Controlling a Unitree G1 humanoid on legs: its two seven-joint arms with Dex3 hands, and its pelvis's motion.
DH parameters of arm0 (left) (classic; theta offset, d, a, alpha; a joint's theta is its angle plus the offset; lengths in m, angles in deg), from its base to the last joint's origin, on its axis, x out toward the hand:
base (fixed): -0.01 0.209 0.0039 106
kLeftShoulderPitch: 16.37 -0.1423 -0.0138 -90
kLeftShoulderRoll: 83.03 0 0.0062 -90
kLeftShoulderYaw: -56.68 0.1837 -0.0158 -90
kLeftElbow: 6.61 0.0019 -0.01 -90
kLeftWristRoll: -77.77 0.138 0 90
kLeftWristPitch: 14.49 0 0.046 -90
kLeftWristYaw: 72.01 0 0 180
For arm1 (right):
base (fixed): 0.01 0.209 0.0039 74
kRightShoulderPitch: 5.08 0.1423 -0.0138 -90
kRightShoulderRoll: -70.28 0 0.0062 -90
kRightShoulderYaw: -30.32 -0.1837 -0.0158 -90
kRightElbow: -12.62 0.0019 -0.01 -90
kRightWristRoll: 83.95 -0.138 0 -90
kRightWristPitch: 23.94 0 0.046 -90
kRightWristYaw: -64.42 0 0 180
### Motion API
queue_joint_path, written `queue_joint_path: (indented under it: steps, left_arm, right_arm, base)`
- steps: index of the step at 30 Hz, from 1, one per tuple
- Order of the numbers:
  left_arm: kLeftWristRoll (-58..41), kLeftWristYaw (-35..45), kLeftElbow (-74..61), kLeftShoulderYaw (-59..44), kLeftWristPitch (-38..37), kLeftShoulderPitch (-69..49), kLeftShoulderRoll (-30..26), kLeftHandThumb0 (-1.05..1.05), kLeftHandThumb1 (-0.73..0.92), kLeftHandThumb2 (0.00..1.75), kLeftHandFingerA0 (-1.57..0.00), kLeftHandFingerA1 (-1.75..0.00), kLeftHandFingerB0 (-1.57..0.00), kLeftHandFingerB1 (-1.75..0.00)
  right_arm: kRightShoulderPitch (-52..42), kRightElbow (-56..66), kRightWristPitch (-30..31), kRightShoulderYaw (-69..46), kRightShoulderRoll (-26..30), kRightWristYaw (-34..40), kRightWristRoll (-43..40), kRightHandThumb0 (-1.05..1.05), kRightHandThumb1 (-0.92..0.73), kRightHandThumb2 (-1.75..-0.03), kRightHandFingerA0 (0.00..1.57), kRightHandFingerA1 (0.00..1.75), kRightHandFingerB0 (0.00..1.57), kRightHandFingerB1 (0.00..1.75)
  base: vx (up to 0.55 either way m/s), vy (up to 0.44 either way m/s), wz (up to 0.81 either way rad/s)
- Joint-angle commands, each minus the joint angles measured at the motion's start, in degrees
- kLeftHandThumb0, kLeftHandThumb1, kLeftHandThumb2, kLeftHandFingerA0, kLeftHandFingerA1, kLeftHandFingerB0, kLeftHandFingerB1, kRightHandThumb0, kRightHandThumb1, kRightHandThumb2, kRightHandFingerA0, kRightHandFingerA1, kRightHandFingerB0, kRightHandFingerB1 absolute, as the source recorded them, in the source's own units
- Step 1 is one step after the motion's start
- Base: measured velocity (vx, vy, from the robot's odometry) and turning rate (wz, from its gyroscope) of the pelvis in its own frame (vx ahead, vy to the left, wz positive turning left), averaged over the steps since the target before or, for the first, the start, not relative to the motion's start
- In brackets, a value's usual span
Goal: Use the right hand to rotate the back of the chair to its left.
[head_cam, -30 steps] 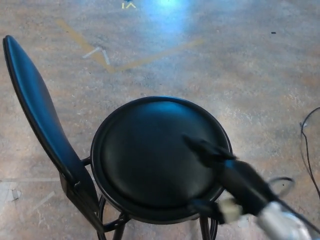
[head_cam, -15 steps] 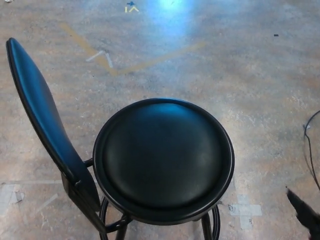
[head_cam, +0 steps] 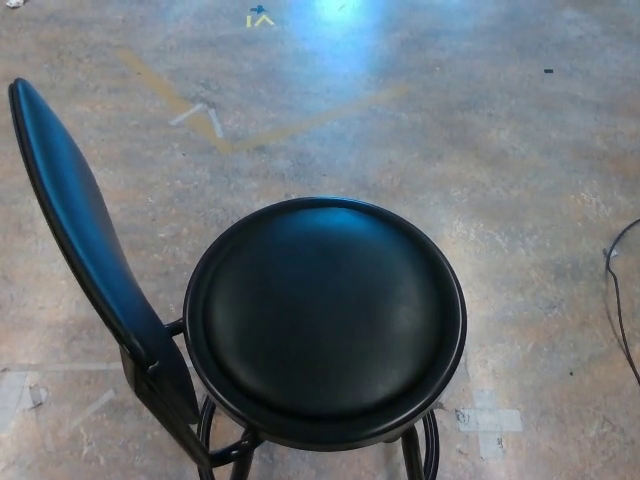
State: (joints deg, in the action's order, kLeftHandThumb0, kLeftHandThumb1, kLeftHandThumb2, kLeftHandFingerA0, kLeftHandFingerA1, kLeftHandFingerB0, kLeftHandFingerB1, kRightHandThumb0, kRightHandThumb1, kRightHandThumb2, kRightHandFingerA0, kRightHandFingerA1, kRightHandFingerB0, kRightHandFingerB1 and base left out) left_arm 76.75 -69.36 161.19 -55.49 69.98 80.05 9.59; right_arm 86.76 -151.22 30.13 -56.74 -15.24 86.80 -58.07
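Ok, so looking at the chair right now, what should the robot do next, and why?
Probably nothing more than keeping the arms clear. The backrest already stands at the left side of the round seat, and neither hand shows in the head view, so the turn looks done.

Below me stands a black bar chair (head_cam: 325,320), its round padded seat (head_cam: 325,310) central, its backrest (head_cam: 80,230) at the left. A black cable (head_cam: 618,300) lies far right on the concrete floor (head_cam: 480,130).
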Motion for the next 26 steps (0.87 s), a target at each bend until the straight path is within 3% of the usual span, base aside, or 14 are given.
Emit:
queue_joint_path:
  steps: [1, 7, 8, 12, 26]
  left_arm:
    - [0.47, -0.18, 0.27, 0.69, 0.31, -0.34, -0.28, -0.58, 0.82, 0.64, -0.51, -0.46, -0.4, -0.37]
    - [0.2, -0.78, 0.24, 0.82, 0.55, 0.56, -0.12, -0.58, 0.81, 0.64, -0.53, -0.45, -0.4, -0.37]
    - [-0.23, -0.36, 0.26, 0.46, 0.15, -0.44, 0.17, -0.57, 0.8, 0.64, -0.52, -0.45, -0.41, -0.37]
    - [-0.14, -1.1, 0.26, 0.54, 0.18, -0.7, 0.39, -0.58, 0.78, 0.64, -0.55, -0.43, -0.46, -0.37]
    - [-0.21, -0.71, 0.25, 0.67, 0.07, -1.48, 0.68, -0.56, 0.81, 0.64, -0.53, -0.45, -0.43, -0.38]
  right_arm:
    - [0.59, -2.61, 6.27, -2.59, -1.49, -4.05, -4.79, -1.05, -0.89, -1.23, 0.0, 0.06, 0.0, 0.03]
    - [1.65, -2.83, 7.79, -3.57, -1.51, -5.93, -5.58, -1.02, -0.88, -1.23, 0.0, 0.09, 0.0, 0.03]
    - [0.83, -3.03, 8.09, -4.3, -1.52, -7.35, -6.44, -0.98, -0.83, -1.22, 0.0, 0.13, 0.0, 0.1]
    - [0.7, -2.9, 8.54, -4.6, -1.56, -8.04, -6.91, -1.01, -0.85, -1.24, 0.0, 0.1, 0.0, 0.08]
    - [1.13, -2.52, 9.57, -5.73, -2.04, -10.1, -8.64, -1.02, -0.86, -1.24, 0.0, 0.07, 0.0, 0.05]
  base:
    - [0.0, 0.0, 0.0]
    - [0.0, 0.0, 0.0]
    - [0.0, 0.0, 0.0]
    - [0.0, 0.0, 0.0]
    - [0.0, 0.0, 0.0]
